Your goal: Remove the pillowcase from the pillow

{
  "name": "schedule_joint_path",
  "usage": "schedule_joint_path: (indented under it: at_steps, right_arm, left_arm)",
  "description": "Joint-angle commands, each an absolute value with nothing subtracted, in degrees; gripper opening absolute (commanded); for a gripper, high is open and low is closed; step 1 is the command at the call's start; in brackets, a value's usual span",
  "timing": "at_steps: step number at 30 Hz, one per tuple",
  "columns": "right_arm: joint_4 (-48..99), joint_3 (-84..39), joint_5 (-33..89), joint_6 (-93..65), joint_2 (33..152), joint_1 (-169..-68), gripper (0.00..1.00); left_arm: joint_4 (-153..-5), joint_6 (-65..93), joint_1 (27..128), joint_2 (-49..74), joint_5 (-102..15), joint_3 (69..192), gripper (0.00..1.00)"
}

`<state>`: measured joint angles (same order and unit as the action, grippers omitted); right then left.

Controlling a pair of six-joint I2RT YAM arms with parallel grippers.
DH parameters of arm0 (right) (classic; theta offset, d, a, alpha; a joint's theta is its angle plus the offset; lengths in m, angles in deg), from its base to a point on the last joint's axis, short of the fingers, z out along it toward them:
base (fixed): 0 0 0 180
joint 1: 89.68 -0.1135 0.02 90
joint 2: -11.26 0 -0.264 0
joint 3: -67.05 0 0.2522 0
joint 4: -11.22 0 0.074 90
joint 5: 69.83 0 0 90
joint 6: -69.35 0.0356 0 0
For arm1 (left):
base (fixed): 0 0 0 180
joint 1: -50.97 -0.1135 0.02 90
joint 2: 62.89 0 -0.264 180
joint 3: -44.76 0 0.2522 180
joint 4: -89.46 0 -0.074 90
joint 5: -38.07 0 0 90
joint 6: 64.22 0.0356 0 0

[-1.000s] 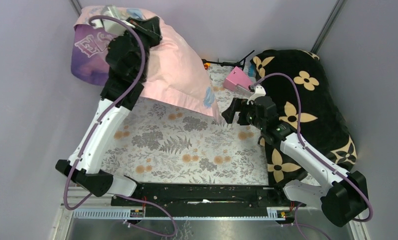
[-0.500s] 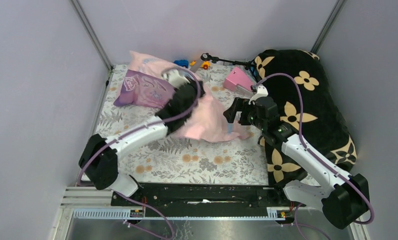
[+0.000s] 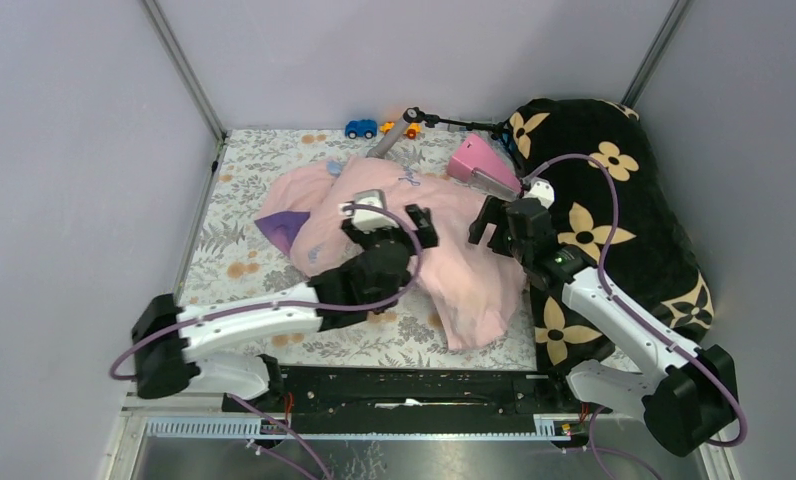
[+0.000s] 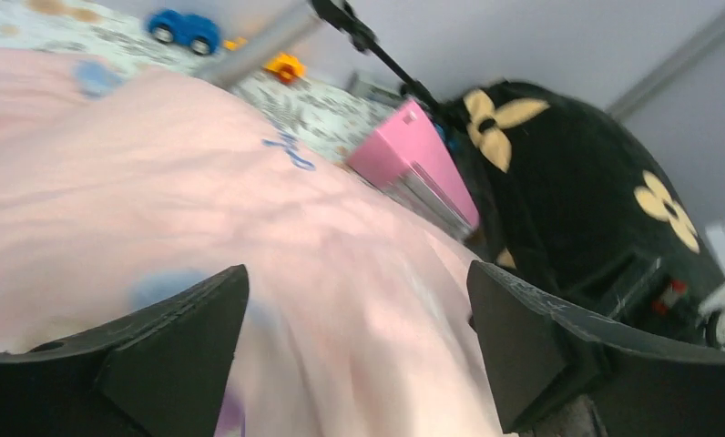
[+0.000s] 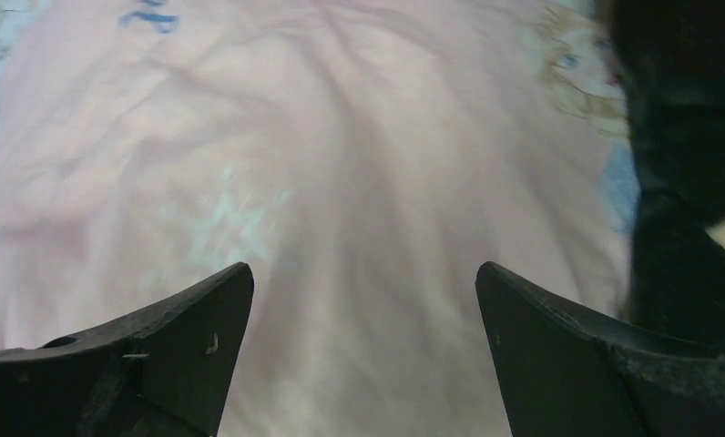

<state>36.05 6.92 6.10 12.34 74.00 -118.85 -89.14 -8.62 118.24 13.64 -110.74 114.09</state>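
Observation:
The pale pink pillowcase (image 3: 464, 270) lies crumpled and spread over the middle of the table, its purple patch (image 3: 282, 225) showing at the left end. My left gripper (image 3: 394, 232) hovers over it, open, with only pink fabric (image 4: 250, 182) beneath the wide-apart jaws (image 4: 354, 273). Just right of it, my right gripper (image 3: 489, 225) is open too, over the case's right part (image 5: 341, 137), nothing between its fingers (image 5: 363, 269). The pillow is at the right.
A black plush pillow with tan flowers (image 3: 614, 200) fills the right side. A pink box (image 3: 474, 160), a blue toy car (image 3: 360, 128), a small orange toy (image 3: 411, 130) and a grey-handled tool (image 3: 389, 140) lie along the back. The floral table cover (image 3: 234, 270) shows at the left.
My left arm swung down from high at the back left to the table's middle, then its gripper opened and let the pillowcase go; the case now lies crumpled. The right arm barely moved.

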Motion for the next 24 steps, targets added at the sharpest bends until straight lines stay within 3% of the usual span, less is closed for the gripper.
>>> schedule_joint_path:
  at_steps: [1,9,14,24]
  right_arm:
    - [41.80,7.90,-2.83,17.53,74.62,-118.94,0.99]
    - [45.33,13.51,-0.57,20.85,73.05,-118.94,0.99]
    - [47.53,16.82,-1.77,25.03,72.21,-118.94,1.00]
    - [43.25,25.01,2.61,31.60,73.10,-118.92,1.00]
  left_arm:
    - [-69.95,-12.76,117.01,4.11,-120.58,115.97,0.99]
    - [-64.55,-12.82,103.75,-1.92,-98.88,110.49,0.99]
    - [-65.29,-13.06,96.82,3.45,-85.39,110.31,0.99]
    - [-71.68,-13.07,93.72,13.77,-77.65,107.26,0.99]
